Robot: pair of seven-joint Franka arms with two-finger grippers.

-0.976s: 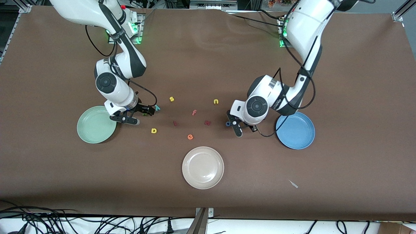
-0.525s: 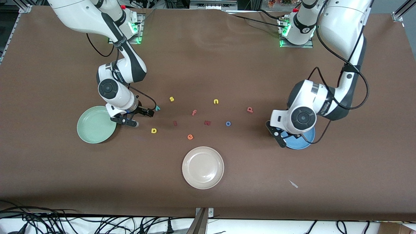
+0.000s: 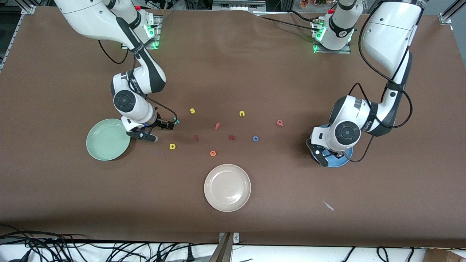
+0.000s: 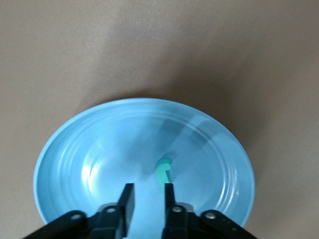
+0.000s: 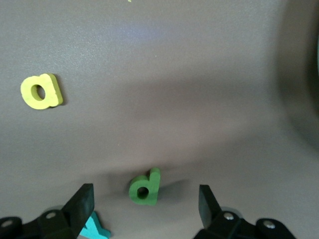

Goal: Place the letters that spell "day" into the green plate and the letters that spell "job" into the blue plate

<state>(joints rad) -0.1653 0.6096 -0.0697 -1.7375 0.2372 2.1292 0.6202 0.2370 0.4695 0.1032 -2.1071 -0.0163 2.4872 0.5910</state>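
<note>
Counter: brown cloth top with three plates and small letters scattered across its middle; both arms reach in from the edge where their bases stand.
Left gripper (image 4: 148, 186): hangs low over the blue plate (image 4: 75, 149), which sits toward the left arm's end of the counter. A second ago it was among the letters in the middle with its fingers pressed together. Now they stand slightly parted and pinch nothing.
Teal j (image 4: 163, 172): lies on the floor of the blue plate, just clear of the fingertips.
Meaning: the first letter of "job" looks delivered.
Blue o (image 3: 255, 138): loose on the counter's middle, well apart from the blue plate.
Pinkish b (image 3: 280, 122): also loose, farther from the front camera than the o.
Right gripper (image 5: 144, 191): has sunk toward the counter in the last second; fingers spread wide, straddling the green d (image 5: 144, 186), not yet gripping.
Teal y (image 5: 94, 226): just beside one finger, so it could be nudged.
Yellow a (image 3: 172, 146): nearer the front camera than the y.
Green plate (image 3: 102, 143): close beside the right gripper, no letters in it.
Progress: one of six letters placed, by my reading.
Bystanders: cream plate (image 3: 227, 187), s (image 3: 192, 111), n (image 3: 241, 114), f (image 3: 217, 126) and e (image 3: 213, 153) are not wanted.
</note>
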